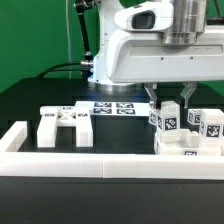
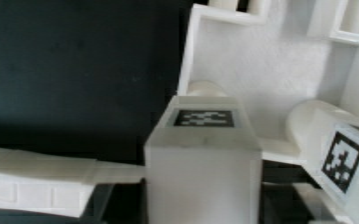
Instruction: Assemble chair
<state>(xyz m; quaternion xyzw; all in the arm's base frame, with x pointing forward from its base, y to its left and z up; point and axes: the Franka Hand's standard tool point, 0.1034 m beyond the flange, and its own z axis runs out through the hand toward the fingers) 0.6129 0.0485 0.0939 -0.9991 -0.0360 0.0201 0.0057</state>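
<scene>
Claw (image 1: 170, 108) clenched on an upright tagged chair post (image 1: 170, 120). Post's lower end hidden among neighbouring parts (image 1: 205, 128). Wrist view blurred, fingertips indistinct.

You will find the chair as loose white parts: a flat slotted panel (image 1: 64, 124) lies alone toward the exterior view's left, well apart from a close cluster of tagged blocks (image 1: 203, 126) toward the exterior view's right. On the side of that cluster nearer the panel, an upright block (image 1: 169, 119) bearing a black-and-white tag stands on end, clamped in the gripper (image 1: 168, 108). In the wrist view, this block's tag faces the camera, with a second tagged piece (image 2: 345, 160) just beside it and a pale slab (image 2: 274, 55) beyond.
</scene>
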